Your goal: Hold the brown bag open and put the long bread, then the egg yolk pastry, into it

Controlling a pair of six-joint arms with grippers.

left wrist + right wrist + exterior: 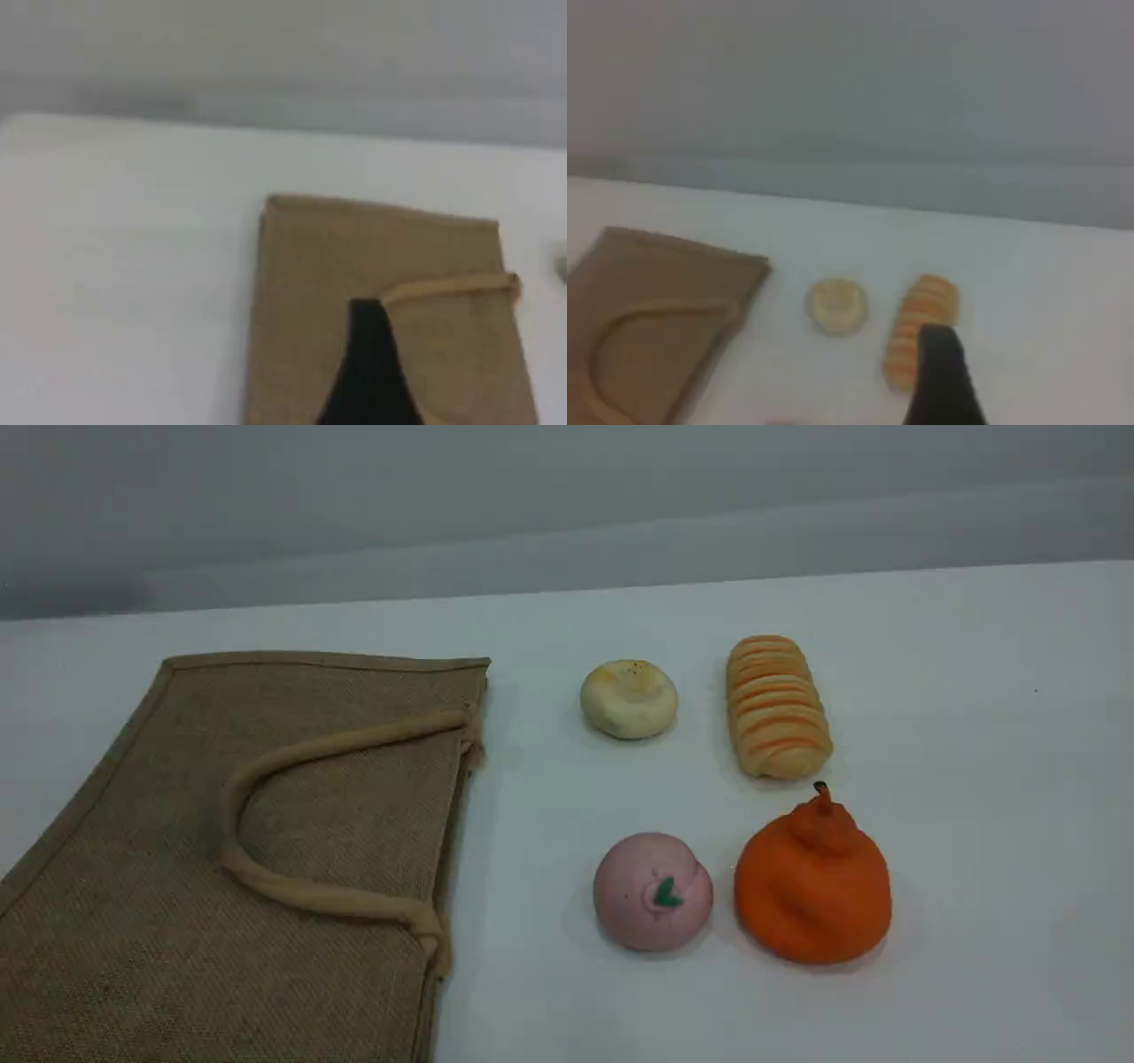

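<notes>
The brown bag (133, 850) lies flat on the table at the left, mouth edge to the right, with a beige rope handle (232, 806) looped on top. Right of it sit the egg yolk pastry (629, 698) and, further right, the long bread (778, 707). No arm shows in the scene view. The left gripper (366, 323) hangs above the bag (310, 292), one dark fingertip showing and nothing at it. The right gripper (937, 347) hovers on the near side of the long bread (926, 305), with the pastry (836, 306) to its left; its one visible fingertip carries nothing.
A pink round bun with a green leaf mark (653, 892) and an orange pear-shaped item with a stem (812, 886) sit in front of the pastry and the bread. The white table (992, 779) stretches off to the right, with a grey wall behind.
</notes>
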